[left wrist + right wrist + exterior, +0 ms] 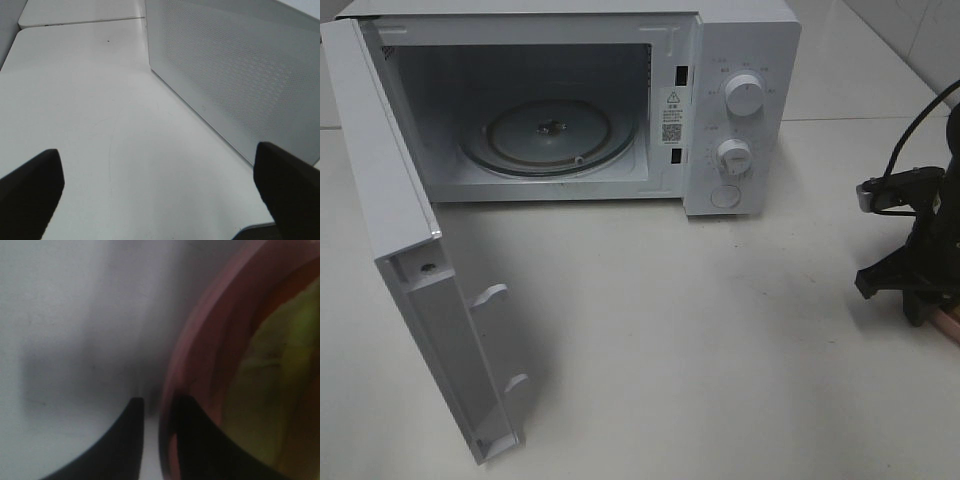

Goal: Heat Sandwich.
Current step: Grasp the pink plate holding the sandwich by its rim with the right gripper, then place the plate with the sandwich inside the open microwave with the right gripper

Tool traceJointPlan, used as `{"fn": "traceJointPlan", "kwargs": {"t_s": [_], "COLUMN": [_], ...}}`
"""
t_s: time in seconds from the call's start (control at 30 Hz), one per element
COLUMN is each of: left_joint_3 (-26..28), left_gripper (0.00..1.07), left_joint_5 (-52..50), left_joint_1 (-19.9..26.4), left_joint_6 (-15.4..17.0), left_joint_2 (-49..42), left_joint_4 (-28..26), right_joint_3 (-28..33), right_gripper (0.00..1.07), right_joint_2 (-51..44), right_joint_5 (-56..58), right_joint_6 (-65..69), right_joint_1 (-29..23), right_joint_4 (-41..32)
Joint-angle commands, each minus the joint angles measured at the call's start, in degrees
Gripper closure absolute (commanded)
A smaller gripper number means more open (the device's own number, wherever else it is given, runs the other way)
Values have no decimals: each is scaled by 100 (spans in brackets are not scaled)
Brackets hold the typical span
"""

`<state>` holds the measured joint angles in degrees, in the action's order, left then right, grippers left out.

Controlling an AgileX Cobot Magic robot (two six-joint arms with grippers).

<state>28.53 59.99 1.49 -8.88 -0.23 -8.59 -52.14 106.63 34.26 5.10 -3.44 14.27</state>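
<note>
The white microwave (740, 100) stands at the back with its door (410, 270) swung wide open to the left. Its glass turntable (552, 135) is bare. My right gripper (918, 300) is low at the table's right edge. In the right wrist view its fingertips (157, 405) are close together, one on each side of the pink plate's rim (200, 340). The sandwich (272, 370) shows on the plate as a blurred yellow-green mass. A sliver of the plate (948, 325) shows in the high view. My left gripper (159, 200) is open and empty beside the door's perforated outer face (235, 65).
The open door (450, 350) reaches far out over the left front of the white table (700, 350). The microwave's two knobs (744, 97) and its button are on its right panel. A table seam (80, 21) runs behind the left gripper.
</note>
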Motion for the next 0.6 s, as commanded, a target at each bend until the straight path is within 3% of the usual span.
{"fn": "traceJointPlan", "kwargs": {"t_s": [0.03,0.6], "left_joint_3": [-11,-11], "left_gripper": [9,9], "left_joint_5": [-46,-46], "left_joint_1": [-40,-40], "left_joint_6": [29,29], "left_joint_2": [-149,-149], "left_joint_4": [0,0], "right_joint_3": [-11,-11], "right_gripper": [107,107], "right_joint_2": [-11,-11], "right_joint_5": [52,229], "right_joint_6": [178,407], "right_joint_1": [17,0], "right_joint_4": [115,286]}}
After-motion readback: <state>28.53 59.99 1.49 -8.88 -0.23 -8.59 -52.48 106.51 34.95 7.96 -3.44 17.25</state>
